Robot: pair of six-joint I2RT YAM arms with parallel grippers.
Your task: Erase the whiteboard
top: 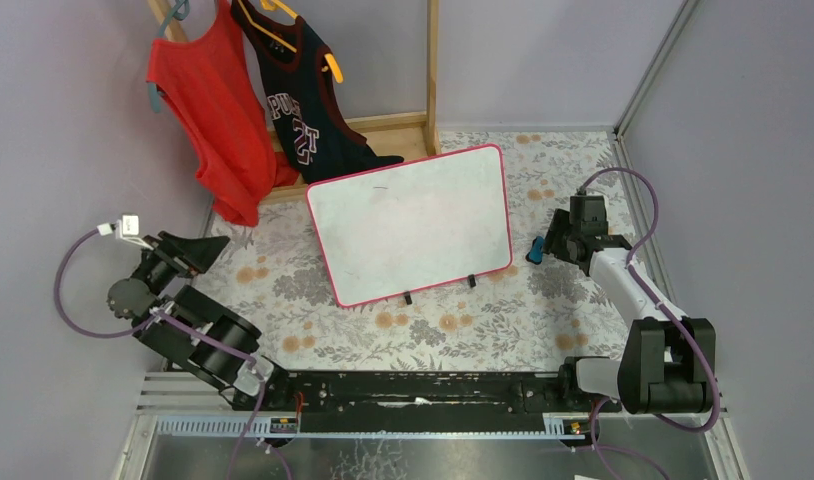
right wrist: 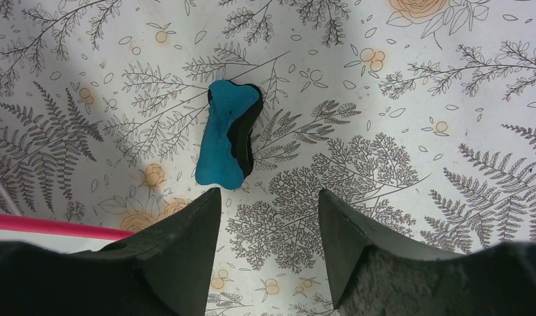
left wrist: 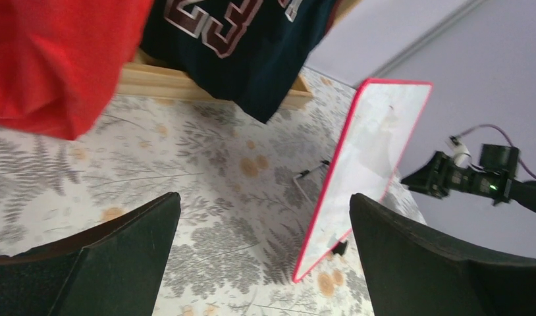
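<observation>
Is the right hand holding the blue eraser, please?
No, the blue eraser lies on the floral cloth, beyond the open right hand.

The top view looks steeply down from high over the near edge of the worktop point(top: 503, 315), far enough back to take in all of it, with the whiteboard point(top: 413, 225) at centre. The left wrist view sits low and faces across the worktop past the left gripper point(left wrist: 264, 204), showing the whiteboard almost edge-on, right of centre. The right wrist view faces straight down, close over a blue eraser point(right wrist: 222, 135). The whiteboard's pink frame crosses its lower left, so all three views share the whiteboard.
</observation>
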